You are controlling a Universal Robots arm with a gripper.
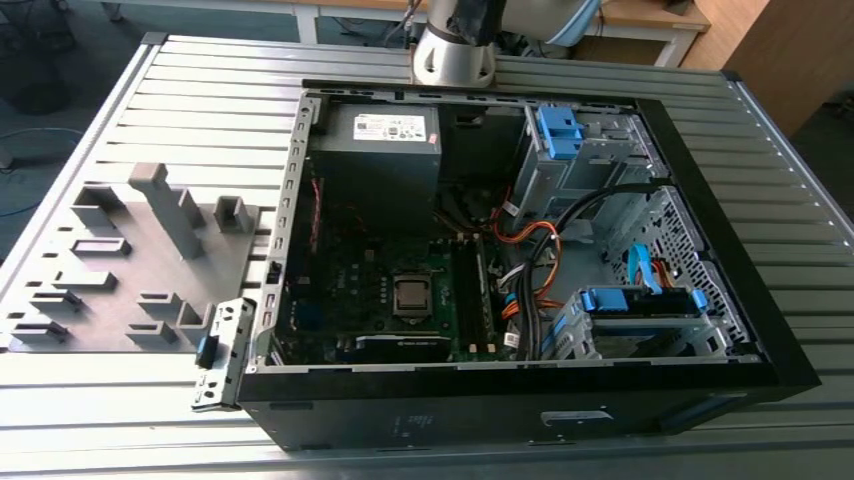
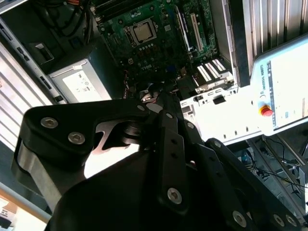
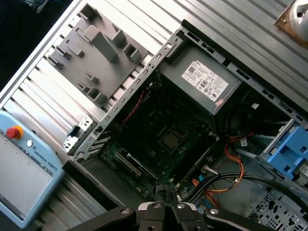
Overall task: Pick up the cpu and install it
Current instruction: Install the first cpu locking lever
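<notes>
One thing abt the step in hand, imo: the cpu [image 1: 411, 293] looks to be lying flat in its socket on the green board [image 1: 360, 300], silver top up. So any work on it wants a dead-vertical line over the socket, w/ the pads square to the chip's edges and the chip kept level. No sideways drag, bc the socket underneath prob won't forgive it. The memory sticks [image 1: 470, 290] stand just beside it, so there's not much room on that side. The orange cables [image 1: 527, 260] are further off and shouldn't snag.

Placing stuff off the grey power supply box [image 1: 378, 140] w/ the white label: the cpu sits on the board near that box, out past the end of the box that faces away from the arm [image 1: 454, 45].

The gripper [image 3: 166, 207] hangs high over the open case, well apart from the box and from the cpu. Its fingers [image 3: 155, 211] look pressed together w/ nothing between them afaict, so it's got hold of nothing. In the first wrist view the cpu shows between the fingertips and the box, well clear of the tips and not touching. In the second wrist view the gripper [image 2: 153, 92] is likewise well apart from the cpu [image 2: 143, 31].
</notes>
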